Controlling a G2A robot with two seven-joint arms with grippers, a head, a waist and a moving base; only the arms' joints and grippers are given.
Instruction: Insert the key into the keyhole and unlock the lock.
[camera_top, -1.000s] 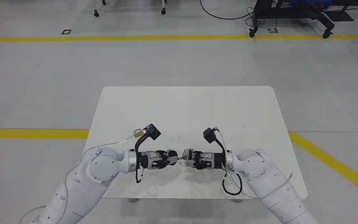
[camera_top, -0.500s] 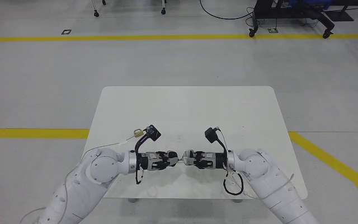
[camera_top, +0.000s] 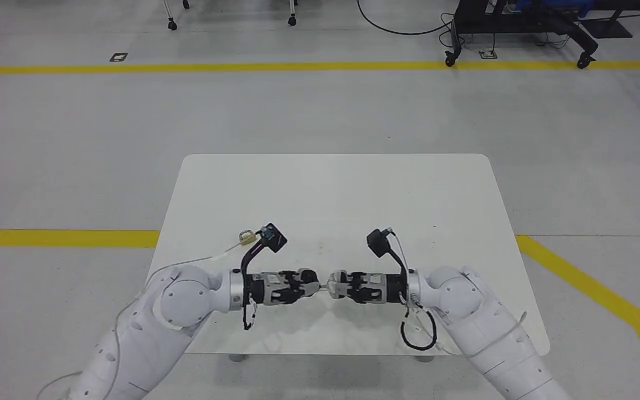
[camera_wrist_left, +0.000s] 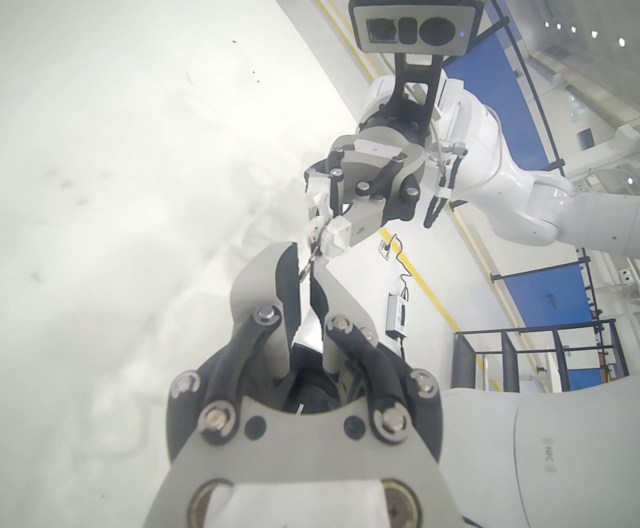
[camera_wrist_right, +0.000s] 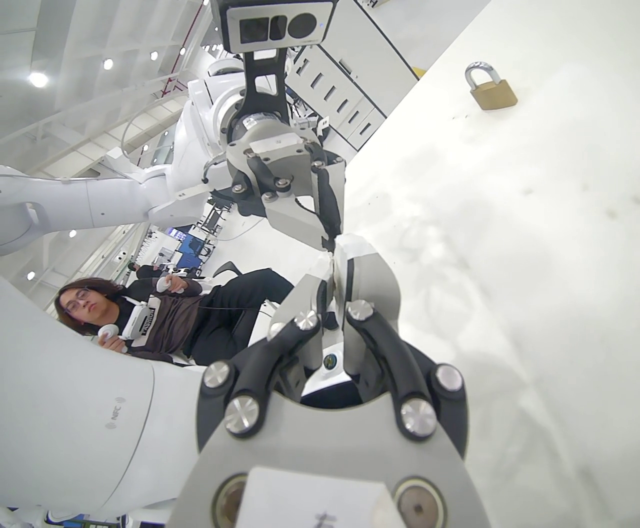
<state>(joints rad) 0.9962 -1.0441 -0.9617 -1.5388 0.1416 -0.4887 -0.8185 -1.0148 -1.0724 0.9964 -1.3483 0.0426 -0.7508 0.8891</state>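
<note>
A: What did the lock (camera_wrist_right: 492, 91) look made of?
B: A dull yellow, brass-like body, with a bright polished metal shackle.
A: And the table (camera_top: 400, 190)?
B: It was white and matt, smooth but smudged with grey scuffs.
A: The key (camera_wrist_left: 306, 266)?
B: Thin bare metal with a slight glint.
A: The grippers?
B: The left gripper (camera_wrist_left: 305, 258) had matt grey fingers with black rubbery pads. The right gripper (camera_wrist_right: 331, 257) had white-faced tips. Both had black links and shiny metal bolts.
</note>
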